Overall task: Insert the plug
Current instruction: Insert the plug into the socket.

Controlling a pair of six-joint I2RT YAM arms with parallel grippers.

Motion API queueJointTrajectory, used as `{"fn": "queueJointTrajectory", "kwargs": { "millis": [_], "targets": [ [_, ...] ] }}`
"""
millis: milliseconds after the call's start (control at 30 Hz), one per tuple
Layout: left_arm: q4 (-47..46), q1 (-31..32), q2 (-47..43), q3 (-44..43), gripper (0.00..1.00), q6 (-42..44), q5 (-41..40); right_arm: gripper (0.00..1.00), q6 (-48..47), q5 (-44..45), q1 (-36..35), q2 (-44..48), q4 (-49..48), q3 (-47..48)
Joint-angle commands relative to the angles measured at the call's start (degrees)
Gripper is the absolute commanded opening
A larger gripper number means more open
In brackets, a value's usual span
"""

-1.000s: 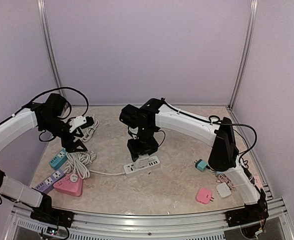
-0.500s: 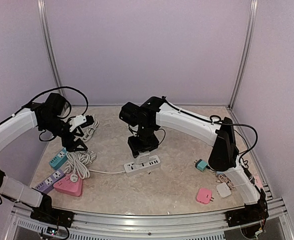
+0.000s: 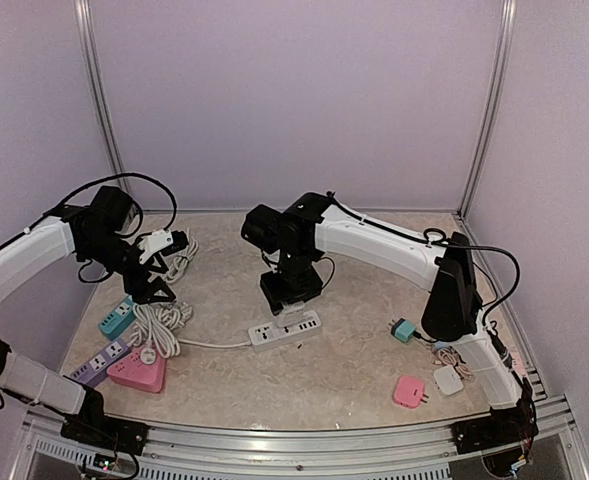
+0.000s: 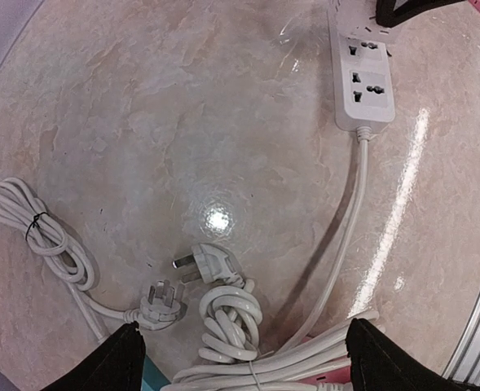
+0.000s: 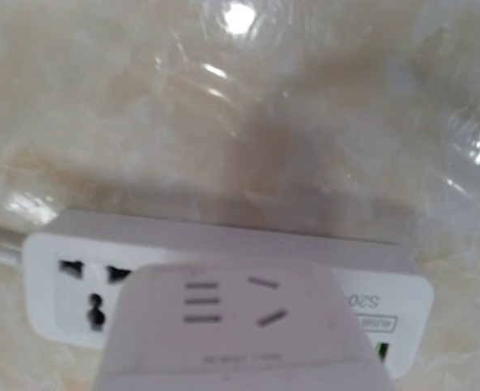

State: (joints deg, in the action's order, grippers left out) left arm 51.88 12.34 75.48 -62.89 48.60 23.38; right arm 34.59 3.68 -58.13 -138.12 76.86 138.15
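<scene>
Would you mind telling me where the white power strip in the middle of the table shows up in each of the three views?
Top external: the white power strip lies at the table's centre, under the right hand.
Left wrist: the strip is in the top right corner, sockets showing.
Right wrist: the strip runs across the lower half, partly hidden by a white block.
Shared landmark: the strip's white cord, leaving one end in every view.

you had a beige marbled table [image 3: 354, 360] with a white power strip [image 3: 285, 331] near its middle, its cord [image 3: 219, 347] running left to coiled white cables [image 3: 157, 325]. at the left lay a teal strip [image 3: 116, 318], a purple strip [image 3: 99, 362] and a pink strip [image 3: 137, 374]. near the right lay a teal adapter [image 3: 404, 330], a pink adapter [image 3: 409, 391] and a white adapter [image 3: 448, 379].
</scene>
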Motion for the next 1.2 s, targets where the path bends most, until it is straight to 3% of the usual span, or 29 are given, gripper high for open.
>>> {"fn": "queueJointTrajectory", "kwargs": {
  "millis": [0, 500, 800, 1167],
  "targets": [
    [-0.6, -0.4, 0.0, 1.1, 0.83, -0.3, 0.2, 0.00, -0.3, 0.2, -0.6, 1.3, 14.0, -2.2],
    [-1.1, -0.4, -0.1, 1.5, 0.83, -0.5, -0.2, 0.00, -1.4, -3.5, -1.1, -1.0, 10.5, -4.5],
    [-1.7, -0.4, 0.1, 1.2, 0.83, -1.3, 0.1, 0.00, 1.3, 2.1, -0.7, -8.9, 12.9, -0.8],
    [-1.5, -0.5, -1.0, 2.0, 0.84, -1.5, 0.3, 0.00, 3.4, 5.7, 0.1, -7.7, 12.3, -8.9]
  ]
}}
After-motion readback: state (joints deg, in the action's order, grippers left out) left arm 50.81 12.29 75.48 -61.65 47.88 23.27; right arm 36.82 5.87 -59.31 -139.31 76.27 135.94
